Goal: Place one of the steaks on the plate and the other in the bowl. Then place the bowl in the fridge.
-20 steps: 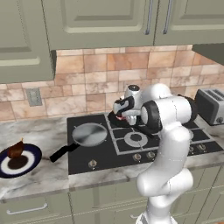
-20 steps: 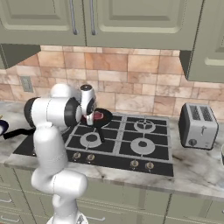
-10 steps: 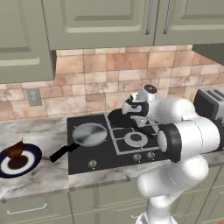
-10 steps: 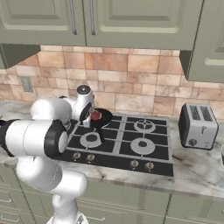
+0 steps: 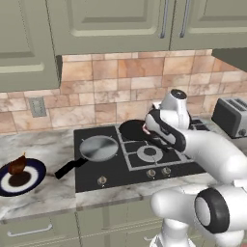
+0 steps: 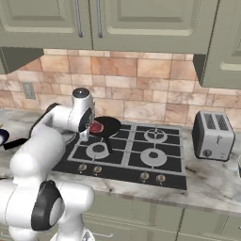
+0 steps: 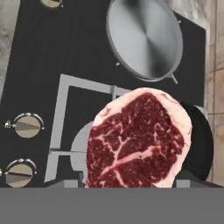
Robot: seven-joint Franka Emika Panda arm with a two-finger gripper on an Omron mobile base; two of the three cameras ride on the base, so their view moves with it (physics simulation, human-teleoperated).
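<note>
My gripper hangs over the back of the stove, shut on a pinkish-red steak with pale fat edges. The steak hides the fingertips in the hand view. In the right base view the same steak shows red beside the hand, at the edge of a black pan. A darker reddish-brown steak lies on the navy-rimmed plate on the counter left of the stove. The edge of what looks like the bowl shows at the right border of the right base view; the fridge is out of view.
A silver frying pan with a black handle sits on the stove's front left burner. The stove knobs line the front edge. A toaster stands on the counter to the right. Wall cabinets hang above.
The arm's elbow and upper links have swung down and to the right. The hand has drawn back off the black pan with the steak in its grip.
</note>
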